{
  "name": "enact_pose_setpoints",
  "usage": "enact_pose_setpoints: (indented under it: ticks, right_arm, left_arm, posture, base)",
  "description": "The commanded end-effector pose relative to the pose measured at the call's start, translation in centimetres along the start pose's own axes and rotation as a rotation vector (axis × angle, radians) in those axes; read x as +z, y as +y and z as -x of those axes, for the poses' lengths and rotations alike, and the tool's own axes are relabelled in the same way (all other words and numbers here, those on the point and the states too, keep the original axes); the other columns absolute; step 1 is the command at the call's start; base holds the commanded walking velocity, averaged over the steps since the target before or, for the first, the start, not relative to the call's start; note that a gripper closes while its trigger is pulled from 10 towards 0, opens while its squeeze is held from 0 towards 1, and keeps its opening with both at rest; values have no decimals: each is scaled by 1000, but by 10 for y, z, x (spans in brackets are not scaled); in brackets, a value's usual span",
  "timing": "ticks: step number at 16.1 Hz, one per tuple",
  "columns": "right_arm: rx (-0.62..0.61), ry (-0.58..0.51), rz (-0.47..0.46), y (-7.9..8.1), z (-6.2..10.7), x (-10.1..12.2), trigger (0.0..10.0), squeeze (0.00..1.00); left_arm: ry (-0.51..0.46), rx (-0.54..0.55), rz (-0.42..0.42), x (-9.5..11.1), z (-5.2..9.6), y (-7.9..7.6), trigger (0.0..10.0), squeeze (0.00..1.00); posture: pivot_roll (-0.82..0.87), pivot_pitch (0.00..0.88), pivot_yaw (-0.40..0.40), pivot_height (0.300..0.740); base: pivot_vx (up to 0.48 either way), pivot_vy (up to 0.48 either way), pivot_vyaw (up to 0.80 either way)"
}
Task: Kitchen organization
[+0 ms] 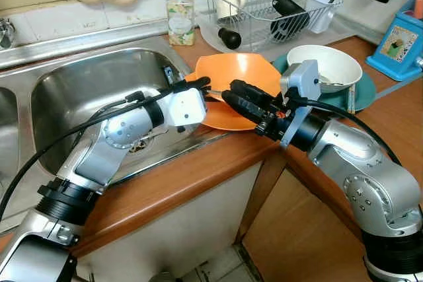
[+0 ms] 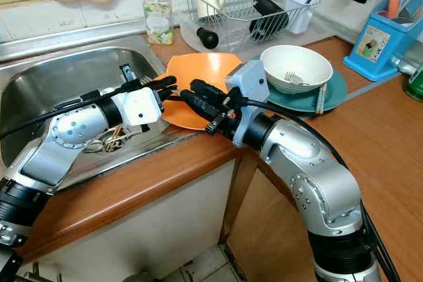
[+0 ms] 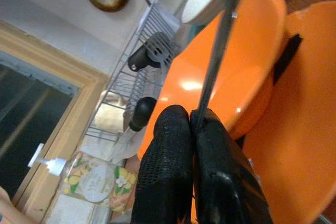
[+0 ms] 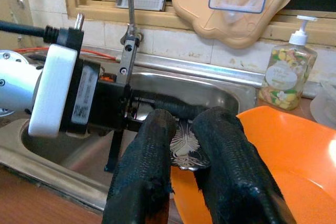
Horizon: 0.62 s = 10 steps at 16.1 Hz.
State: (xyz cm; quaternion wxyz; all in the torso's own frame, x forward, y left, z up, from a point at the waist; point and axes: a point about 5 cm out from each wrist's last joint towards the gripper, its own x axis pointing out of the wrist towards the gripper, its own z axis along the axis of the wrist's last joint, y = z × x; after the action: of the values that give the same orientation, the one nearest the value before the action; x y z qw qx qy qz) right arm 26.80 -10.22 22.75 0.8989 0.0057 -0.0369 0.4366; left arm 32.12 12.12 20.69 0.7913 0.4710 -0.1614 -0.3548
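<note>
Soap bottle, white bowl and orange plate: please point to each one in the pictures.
soap bottle point(image 1: 180, 14), left eye view, on its label.
white bowl point(image 1: 334, 63), left eye view, on its inner wall.
orange plate point(image 2: 198, 70), right eye view, on its bare middle.

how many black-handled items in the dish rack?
2. One black handle pokes out of the dish rack's front left corner; another lies inside beside the white cup. More may be hidden.

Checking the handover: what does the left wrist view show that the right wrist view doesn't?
Left wrist view: the left gripper shut on the metal utensil, plus the dish rack. Right wrist view: the right gripper shut on that utensil's patterned end, plus the sink. Both: the orange plate and soap bottle.
</note>
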Motion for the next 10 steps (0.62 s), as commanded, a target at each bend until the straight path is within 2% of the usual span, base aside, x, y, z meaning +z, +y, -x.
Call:
enact_pose_setpoints:
  ticks: [1,2,3,4,5,7,10]
  right_arm:
    - [1,-15,15,1,-1,6,10000,482]
    - [-1,-17,10,1,-1,6,10000,918]
    - [3,-11,4,1,-1,5,10000,1000]
    - [-1,-6,14,1,0,4,10000,1000]
    - [-19,2,34,0,0,4,10000,0]
    - [-15,6,42,1,1,3,10000,0]
    - [44,33,47,9,2,0,10000,0]
  left_arm:
    - [15,-17,-13,-3,1,1,0,0]
    - [17,-16,-13,-3,1,1,0,0]
    - [40,-5,-17,-7,4,4,0,0]
    - [50,0,-19,-9,5,5,0,0]
    - [94,6,-27,-19,11,8,0,0]
    - [132,23,-30,-29,18,13,0,0]
    - [305,83,-42,-61,37,32,0,0]
  posture:
    - [-15,0,6,740]
    - [-15,0,6,740]
    - [-14,0,6,740]
    - [-15,0,7,740]
    - [-16,0,10,740]
    - [-17,0,12,740]
    - [-15,0,15,740]
  base:
    - [0,0,0]
    - [0,0,0]
    - [0,0,0]
    - [0,0,0]
    - [0,0,0]
    - [0,0,0]
    - [0,0,0]
